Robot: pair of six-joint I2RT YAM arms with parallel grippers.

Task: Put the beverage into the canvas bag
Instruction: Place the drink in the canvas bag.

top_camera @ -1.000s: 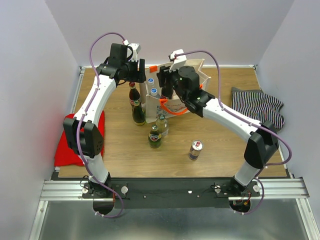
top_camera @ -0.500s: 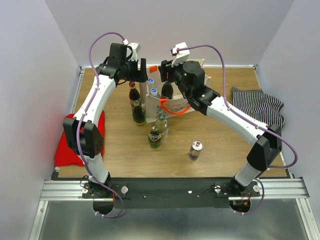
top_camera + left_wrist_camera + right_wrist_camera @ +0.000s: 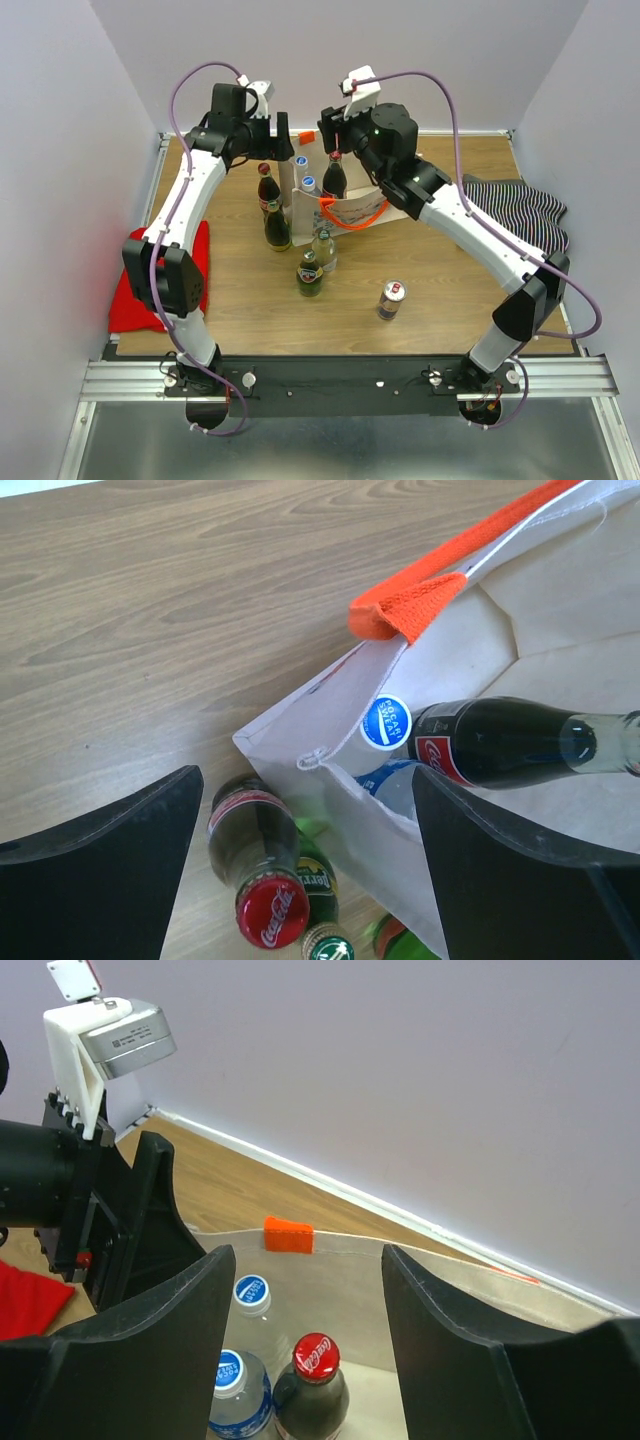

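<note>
The cream canvas bag (image 3: 347,211) with orange handles stands at the table's back middle. A dark cola bottle (image 3: 333,178) with a red cap (image 3: 316,1358) stands inside it beside two blue-capped water bottles (image 3: 249,1293). My right gripper (image 3: 335,140) hovers open above the bag's mouth (image 3: 307,1260), holding nothing. My left gripper (image 3: 280,140) is open at the bag's left corner. In the left wrist view its jaws (image 3: 305,810) straddle the bag's corner (image 3: 330,750) without touching it. That view shows the cola bottle (image 3: 500,742) inside the bag.
Outside the bag's left side stand another cola bottle (image 3: 267,190) and a green bottle (image 3: 277,228). In front of them are a clear bottle (image 3: 323,245), a green bottle (image 3: 310,272) and a can (image 3: 391,299). A red cloth (image 3: 135,295) lies left, a striped cloth (image 3: 515,212) right.
My right gripper has risen out of the bag, leaving the cola bottle standing inside. My left gripper's jaws have spread wider at the bag's corner.
</note>
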